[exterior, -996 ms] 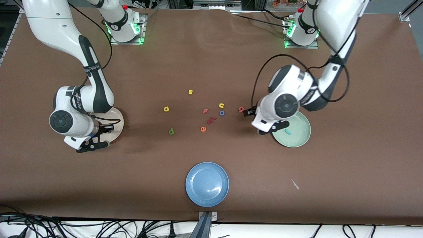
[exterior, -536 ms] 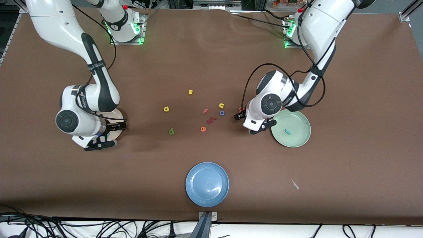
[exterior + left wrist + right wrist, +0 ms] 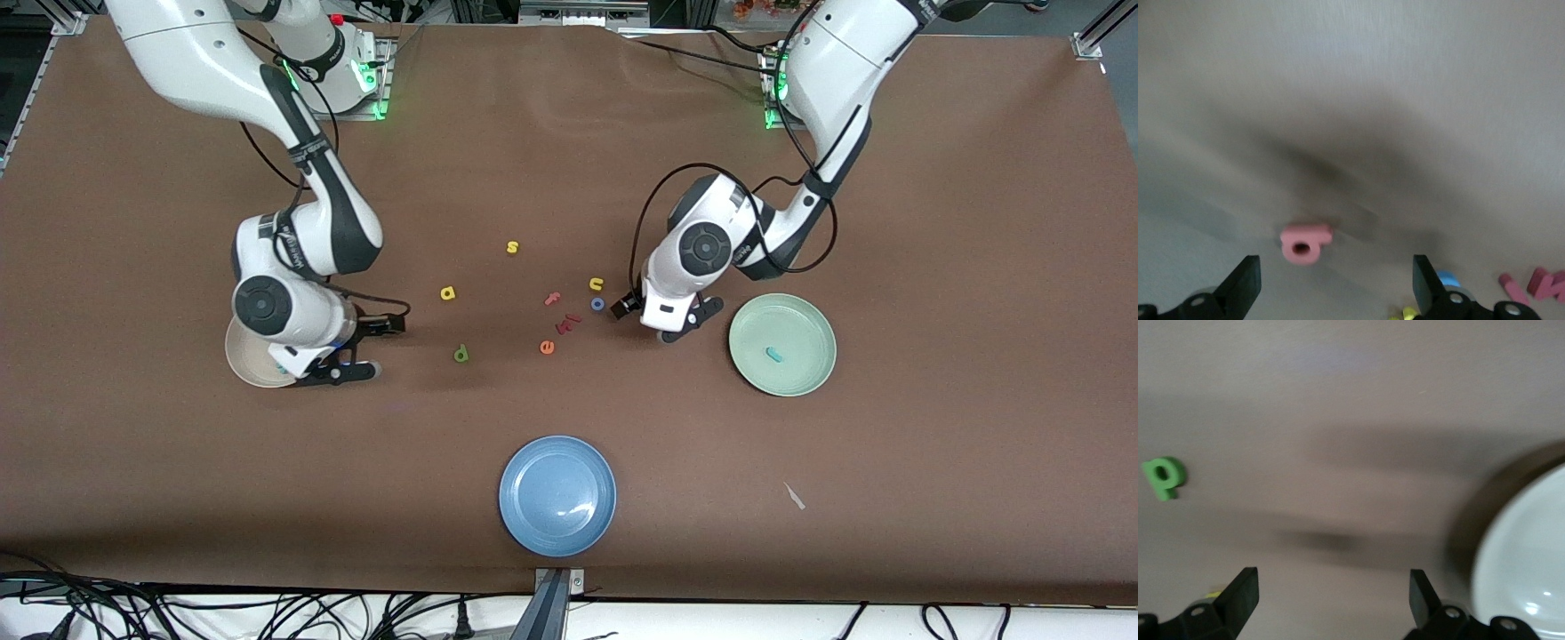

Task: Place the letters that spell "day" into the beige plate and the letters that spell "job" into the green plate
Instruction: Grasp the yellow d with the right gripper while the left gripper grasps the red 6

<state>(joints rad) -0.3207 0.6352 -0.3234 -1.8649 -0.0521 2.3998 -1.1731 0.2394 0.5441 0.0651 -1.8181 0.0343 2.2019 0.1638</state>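
Observation:
The green plate (image 3: 805, 324) holds the teal j (image 3: 774, 356). My left gripper (image 3: 656, 316) hangs open beside that plate, over the pink b (image 3: 1305, 242); in the left wrist view the b lies just ahead of the open left gripper (image 3: 1335, 287). The arm hides the b in the front view. Blue o (image 3: 597, 304) lies close by. My right gripper (image 3: 364, 348) is open and empty beside the beige plate (image 3: 244, 360). Green d (image 3: 460, 354) and yellow a (image 3: 447, 292) lie on the table toward the middle. The right wrist view shows the d (image 3: 1163, 477) and the plate's rim (image 3: 1525, 567).
Other letters lie mid-table: yellow s (image 3: 512, 247), yellow u (image 3: 596, 284), pink f (image 3: 552, 299), dark red pieces (image 3: 569, 323), orange e (image 3: 547, 347). A blue plate (image 3: 557, 495) sits near the front edge, and a white scrap (image 3: 794, 496) lies toward the left arm's end.
The right gripper opened and moved off the beige plate toward the table's middle. The left gripper moved away from the green plate to over the pink b.

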